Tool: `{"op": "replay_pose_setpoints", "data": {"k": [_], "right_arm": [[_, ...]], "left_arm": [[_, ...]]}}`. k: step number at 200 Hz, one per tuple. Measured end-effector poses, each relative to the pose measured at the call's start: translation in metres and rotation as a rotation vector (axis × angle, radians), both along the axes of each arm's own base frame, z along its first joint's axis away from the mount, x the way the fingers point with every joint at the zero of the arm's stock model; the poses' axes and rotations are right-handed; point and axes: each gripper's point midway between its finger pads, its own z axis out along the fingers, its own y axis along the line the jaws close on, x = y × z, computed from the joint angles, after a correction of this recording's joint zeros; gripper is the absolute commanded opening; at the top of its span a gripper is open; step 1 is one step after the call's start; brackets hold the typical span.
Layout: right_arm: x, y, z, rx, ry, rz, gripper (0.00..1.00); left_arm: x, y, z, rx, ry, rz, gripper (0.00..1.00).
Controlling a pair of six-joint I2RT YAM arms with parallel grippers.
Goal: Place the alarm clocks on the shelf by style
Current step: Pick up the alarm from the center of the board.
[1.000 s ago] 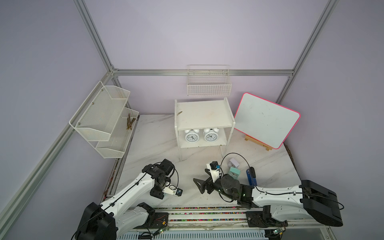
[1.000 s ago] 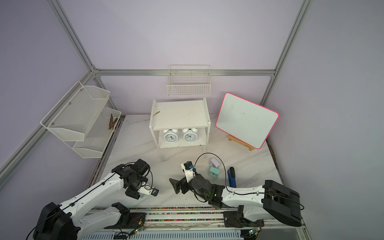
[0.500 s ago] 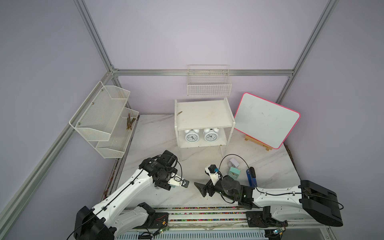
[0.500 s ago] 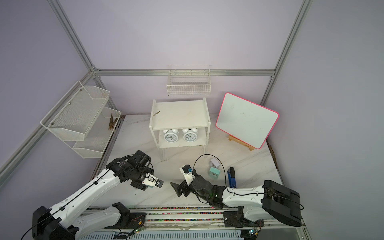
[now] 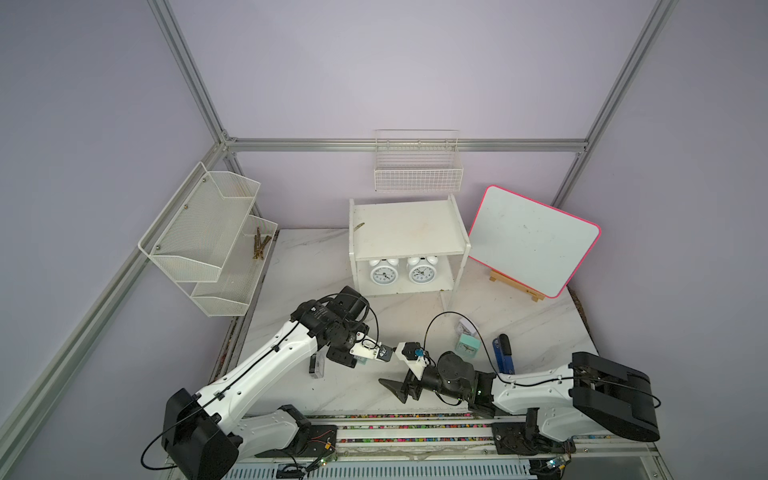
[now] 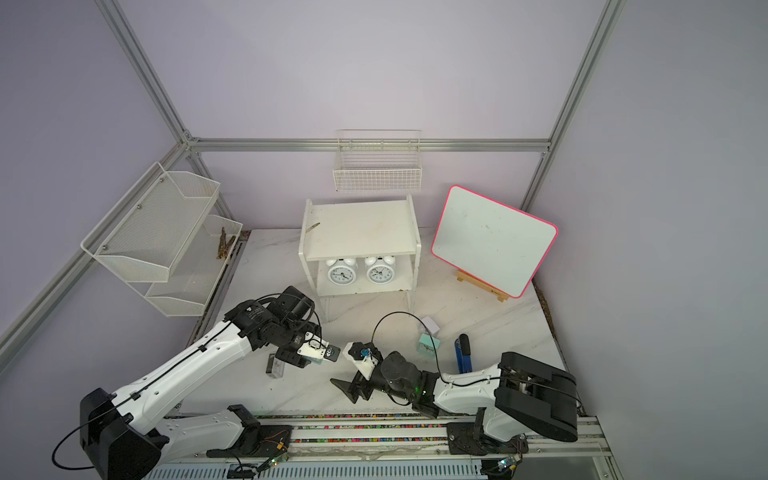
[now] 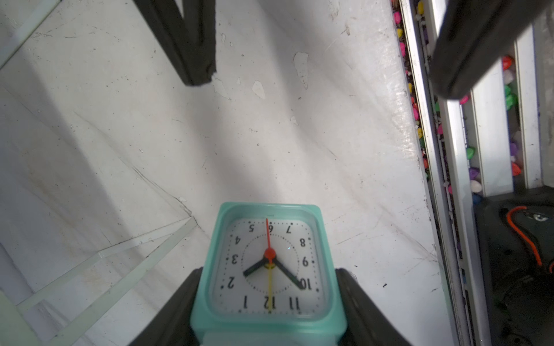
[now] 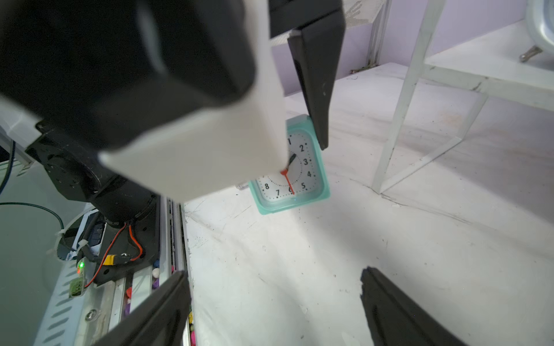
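Left gripper [image 7: 268, 287] is clamped on a small square mint-green plastic alarm clock [image 7: 269, 263], one pad on each side of the case, dial facing the wrist cam. From the right wrist view it looks lifted clear of the white marble tabletop [image 5: 353, 395], out front and well apart from the shelf. Right gripper [image 8: 274, 272] sits near it, jaws spread wide, nothing in them.

Progress-wise, the two round white twin-bell clocks [image 5: 384, 275] are side by side on the lower tier of the white two-tier board shelf [image 5: 407, 224]. Its top board has no clocks.

Left on the table are a second mint square clock [image 5: 467, 348], a lilac-white square clock [image 5: 464, 328] just behind it, and a clear/black square clock [image 5: 316, 365] lying by the left arm. So roughly a third done, I'd say. All four squares need shelving, presumably up top.
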Motion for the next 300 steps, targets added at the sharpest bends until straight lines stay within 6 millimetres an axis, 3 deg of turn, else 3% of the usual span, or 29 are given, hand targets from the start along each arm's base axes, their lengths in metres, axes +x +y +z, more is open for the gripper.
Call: {"op": "replay_pose_setpoints", "data": {"k": [106, 148, 167, 192, 237, 262, 300], "right_arm": [[0.004, 0.025, -0.007, 0.165, -0.162, 0.041, 0.84], [0.006, 0.022, 0.006, 0.229, -0.187, 0.021, 0.87], [0.005, 0.010, 0.007, 0.233, -0.178, -0.002, 0.88], [0.004, -0.013, 0.003, 0.219, -0.146, -0.046, 0.89], [0.004, -0.042, -0.009, 0.192, -0.069, -0.117, 0.89], [0.006, -0.044, -0.017, 0.175, -0.038, -0.135, 0.90], [0.008, -0.045, -0.020, 0.167, -0.022, -0.149, 0.93]], "left_arm": [[-0.020, -0.002, 0.009, -0.046, 0.043, 0.020, 0.54], [-0.021, -0.003, 0.010, -0.057, 0.040, 0.012, 0.55], [-0.021, 0.000, 0.000, -0.032, 0.036, 0.011, 0.56], [-0.017, 0.011, -0.029, 0.069, 0.019, -0.001, 0.56], [0.006, 0.017, -0.073, 0.268, 0.028, 0.001, 0.55], [0.015, 0.013, -0.082, 0.315, 0.018, -0.008, 0.58], [0.020, 0.006, -0.085, 0.322, 0.004, -0.019, 0.75]]}}
